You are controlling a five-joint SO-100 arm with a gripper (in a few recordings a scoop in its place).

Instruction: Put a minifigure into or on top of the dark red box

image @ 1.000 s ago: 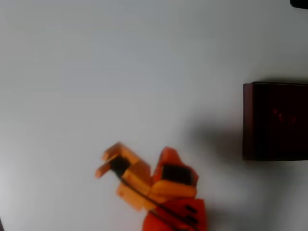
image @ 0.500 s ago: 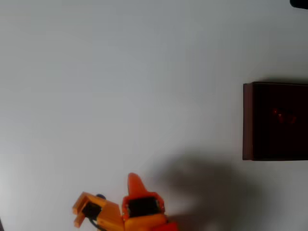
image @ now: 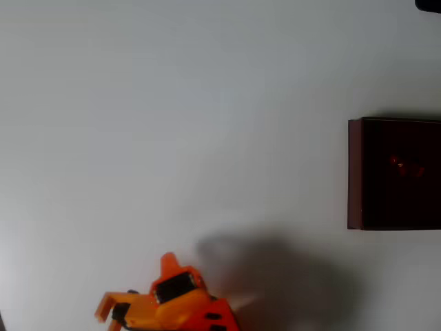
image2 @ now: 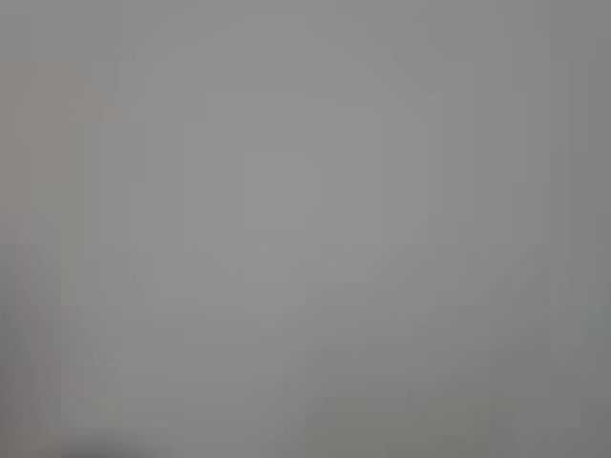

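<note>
White desk (image: pixel 172 117) spreads across the overhead view. At its bottom edge sits the orange gripper (image: pixel 110 314), too blurred to tell whether its fingers are parted. Well apart, at the right edge, the dark red box (image: pixel 355 172) holds a faint red minifigure (image: pixel 405 166) in its near-black interior.

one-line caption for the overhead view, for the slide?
Orange gripper at bottom edge; minifigure faintly visible inside dark red box.

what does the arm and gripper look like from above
In the overhead view the arm is bright orange blocky plastic, redder toward the bottom edge, with a dark rectangular panel on top. The gripper is lighter orange with dark parts beside it.
</note>
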